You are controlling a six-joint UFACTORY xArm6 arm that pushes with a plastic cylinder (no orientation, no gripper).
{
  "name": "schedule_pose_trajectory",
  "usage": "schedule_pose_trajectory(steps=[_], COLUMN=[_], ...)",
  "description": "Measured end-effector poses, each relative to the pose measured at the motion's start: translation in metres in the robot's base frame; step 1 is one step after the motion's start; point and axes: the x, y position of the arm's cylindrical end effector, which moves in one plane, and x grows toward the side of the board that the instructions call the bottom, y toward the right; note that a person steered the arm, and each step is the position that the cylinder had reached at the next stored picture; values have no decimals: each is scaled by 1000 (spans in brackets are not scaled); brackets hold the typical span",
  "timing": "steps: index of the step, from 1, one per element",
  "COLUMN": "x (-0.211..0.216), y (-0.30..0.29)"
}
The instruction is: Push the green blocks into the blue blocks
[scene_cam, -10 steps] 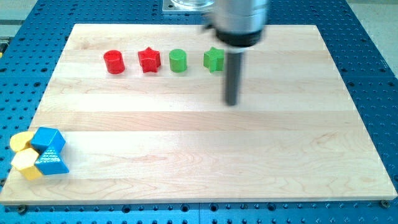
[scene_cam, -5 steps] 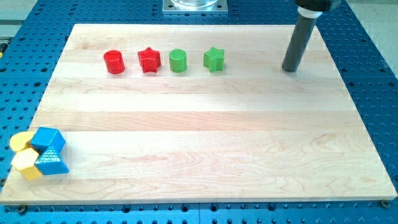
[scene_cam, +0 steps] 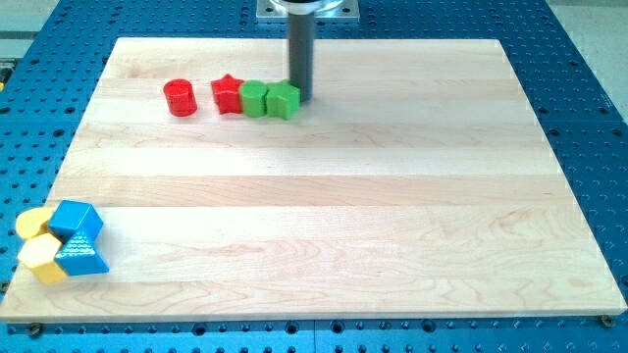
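My tip (scene_cam: 299, 98) sits at the view's top centre, touching the right side of the green star (scene_cam: 284, 100). The green star presses against the green cylinder (scene_cam: 254, 99), which touches the red star (scene_cam: 228, 94). The three form a tight row. The blue cube (scene_cam: 76, 219) and the blue triangular block (scene_cam: 80, 255) sit at the view's bottom left, far from the green blocks.
A red cylinder (scene_cam: 180, 98) stands left of the red star with a small gap. Two yellow blocks (scene_cam: 34, 223) (scene_cam: 40, 258) touch the blue blocks at the board's bottom-left corner. The wooden board (scene_cam: 392, 226) lies on a blue perforated table.
My tip swung from the view's top right to the green star's right side and pushed it left. The green star and green cylinder slid left, and the cylinder now touches the red star.
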Motion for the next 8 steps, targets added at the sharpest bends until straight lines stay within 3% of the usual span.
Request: schedule_pose_trajectory(steps=[2,4,6,7,8], x=[-5,-7,-4,-1,33], y=[-65,-75,31,-10,-55])
